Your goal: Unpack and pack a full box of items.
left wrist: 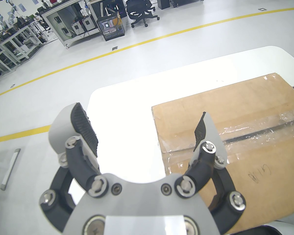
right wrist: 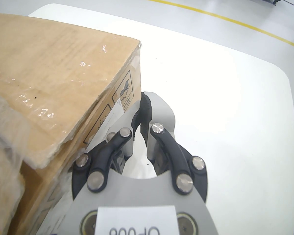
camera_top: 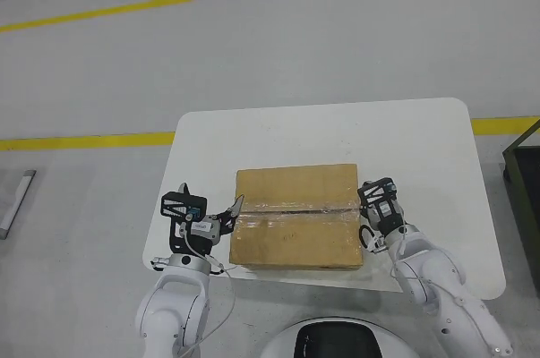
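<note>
white table (camera_top: pixel 431 134) | yellow floor line (camera_top: pixel 72 141) | grey bar (camera_top: pixel 14 204) on floor

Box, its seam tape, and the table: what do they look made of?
Box: brown corrugated cardboard, matte, going by the frayed layered edge at its corner. Tape along the top seam: clear glossy plastic film, wrinkled and glinting. Table: smooth white top, probably laminate or painted board; cannot tell which.

you've got one brown cardboard box (camera_top: pixel 292 242), closed, lying flat on the white table (camera_top: pixel 413 143) near its robot-side edge. top flaps are shut, with wrinkled clear tape (camera_top: pixel 296 209) along the centre seam and a dark gap under it. handwritten mark on the near flap.
</note>
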Robot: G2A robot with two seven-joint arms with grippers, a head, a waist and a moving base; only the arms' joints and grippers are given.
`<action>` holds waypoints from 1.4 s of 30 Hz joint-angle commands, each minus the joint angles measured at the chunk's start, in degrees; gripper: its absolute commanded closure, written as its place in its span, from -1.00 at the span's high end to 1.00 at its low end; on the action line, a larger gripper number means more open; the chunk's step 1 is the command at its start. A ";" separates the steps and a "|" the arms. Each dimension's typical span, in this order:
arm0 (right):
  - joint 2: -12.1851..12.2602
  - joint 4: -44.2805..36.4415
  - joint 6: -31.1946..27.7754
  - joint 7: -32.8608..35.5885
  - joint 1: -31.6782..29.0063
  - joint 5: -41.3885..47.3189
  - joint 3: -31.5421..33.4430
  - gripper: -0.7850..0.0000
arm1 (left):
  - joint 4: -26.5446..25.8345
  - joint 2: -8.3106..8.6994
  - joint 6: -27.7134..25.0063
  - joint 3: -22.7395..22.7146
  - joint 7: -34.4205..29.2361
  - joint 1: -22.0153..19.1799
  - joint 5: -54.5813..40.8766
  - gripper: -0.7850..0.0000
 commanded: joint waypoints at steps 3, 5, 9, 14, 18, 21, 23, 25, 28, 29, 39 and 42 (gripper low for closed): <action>-0.05 -0.22 0.34 -0.50 -0.90 -0.38 -0.84 -1.00 | 0.00 0.00 0.00 0.00 0.00 0.00 0.00 1.00; -0.01 -0.60 0.43 -0.70 -1.68 -0.73 -0.98 -1.00 | 0.00 0.00 0.00 0.00 0.00 0.00 0.00 1.00; 0.22 -2.33 0.71 -0.89 -3.34 -0.37 0.67 -1.00 | 0.00 0.00 0.00 0.00 0.00 0.00 0.00 1.00; 0.65 -5.49 1.21 -0.89 -5.61 0.51 4.44 -1.00 | -1.19 0.23 -2.90 1.83 0.79 0.05 0.11 1.00; 0.93 -7.42 1.50 -0.78 -6.88 0.97 7.15 -1.00 | -2.17 0.48 -6.95 5.38 -0.16 -0.34 1.78 1.00; 1.07 -8.59 1.95 -0.82 -7.59 1.64 8.83 -1.00 | -2.75 0.58 -9.30 8.52 -1.30 -0.89 2.53 1.00; 1.16 -9.49 2.03 -0.89 -8.15 2.00 9.78 -1.00 | -2.91 0.60 -10.38 10.63 -2.20 -1.33 3.02 1.00; 1.24 -10.29 1.93 -0.93 -8.72 2.21 10.52 -1.00 | -2.93 0.60 -10.56 11.02 -2.26 -1.41 3.04 1.00; 1.33 -11.31 1.88 -1.08 -9.55 2.61 11.36 -1.00 | -2.93 0.60 -10.56 11.02 -2.26 -1.41 3.04 1.00; 1.34 -11.66 1.99 -1.29 -9.84 2.85 11.61 -1.00 | -2.93 0.60 -10.56 11.02 -2.26 -1.41 3.04 1.00; 1.47 -12.00 1.89 -1.96 -11.12 2.94 12.17 -1.00 | -2.93 0.60 -10.56 11.02 -2.26 -1.41 3.04 1.00; 1.51 -11.49 1.77 -2.00 -10.87 3.00 12.24 -1.00 | -2.60 0.62 -10.68 11.63 -2.05 -1.15 3.18 1.00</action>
